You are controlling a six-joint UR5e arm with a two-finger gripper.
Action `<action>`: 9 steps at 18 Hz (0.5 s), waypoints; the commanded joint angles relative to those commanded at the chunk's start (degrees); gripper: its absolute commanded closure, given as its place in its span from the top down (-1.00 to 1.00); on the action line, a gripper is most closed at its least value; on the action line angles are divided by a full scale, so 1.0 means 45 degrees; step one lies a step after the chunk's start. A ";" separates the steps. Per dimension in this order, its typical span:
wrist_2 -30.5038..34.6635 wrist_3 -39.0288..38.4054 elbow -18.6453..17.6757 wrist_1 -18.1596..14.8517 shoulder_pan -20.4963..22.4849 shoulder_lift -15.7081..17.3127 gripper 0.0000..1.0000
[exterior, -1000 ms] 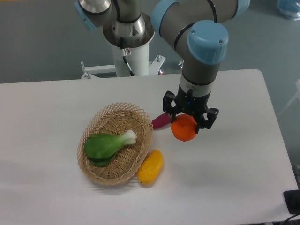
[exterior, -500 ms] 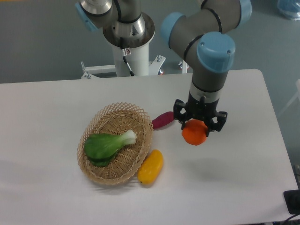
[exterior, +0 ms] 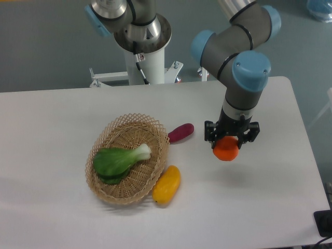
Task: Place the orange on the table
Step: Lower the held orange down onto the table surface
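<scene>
Camera view, left to right: basket [exterior: 127, 158] with bok choy [exterior: 120, 160], mango [exterior: 167, 184] touching its rim, eggplant [exterior: 181, 133] just right, all unmoved. Our gripper [exterior: 226, 143] clenched on orange [exterior: 226, 149], shifted further right, over table [exterior: 62, 135]; eggplant now fully exposed. Orange is well clear of table.
</scene>
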 joint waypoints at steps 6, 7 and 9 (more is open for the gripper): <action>0.0413 -0.0196 -0.0371 0.0078 0.0000 -0.0546 0.27; 0.0394 -0.0293 -0.0449 0.0097 0.0000 -0.0586 0.27; 0.0374 -0.0528 -0.0469 0.0117 -0.0020 -0.0722 0.27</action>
